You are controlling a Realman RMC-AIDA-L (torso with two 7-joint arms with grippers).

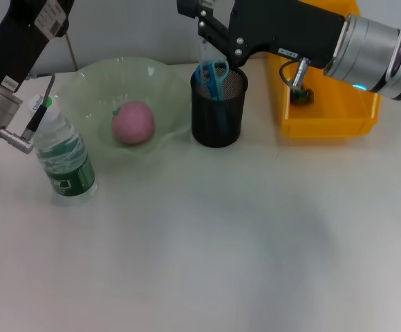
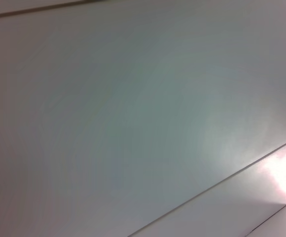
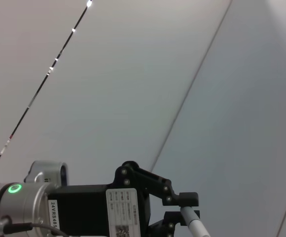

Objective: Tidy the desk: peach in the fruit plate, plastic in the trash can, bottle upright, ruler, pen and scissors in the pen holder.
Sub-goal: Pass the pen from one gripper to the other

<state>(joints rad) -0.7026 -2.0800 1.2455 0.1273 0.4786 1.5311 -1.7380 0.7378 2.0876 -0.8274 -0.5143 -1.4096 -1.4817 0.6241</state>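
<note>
The pink peach point(image 1: 133, 123) lies in the pale green fruit plate point(image 1: 166, 83). A clear bottle point(image 1: 63, 155) with a green label stands upright at the left. Blue-handled scissors point(image 1: 213, 72) and a clear ruler point(image 1: 202, 52) stick up out of the black mesh pen holder point(image 1: 218, 114). My right gripper point(image 1: 199, 21) is raised high, closing on the pen that my left gripper holds. In the right wrist view my left gripper point(image 3: 182, 210), raised at the far left, is shut on a whitish pen point(image 3: 196, 228). A small greenish crumpled piece point(image 1: 301, 95), seemingly the plastic, lies in the yellow trash can point(image 1: 332, 117).
My left arm point(image 1: 14, 48) rises at the far left, just behind the bottle. My right arm point(image 1: 366, 41) reaches across above the yellow bin. Bare white desk point(image 1: 221, 242) fills the front half. The left wrist view shows only a blank pale surface.
</note>
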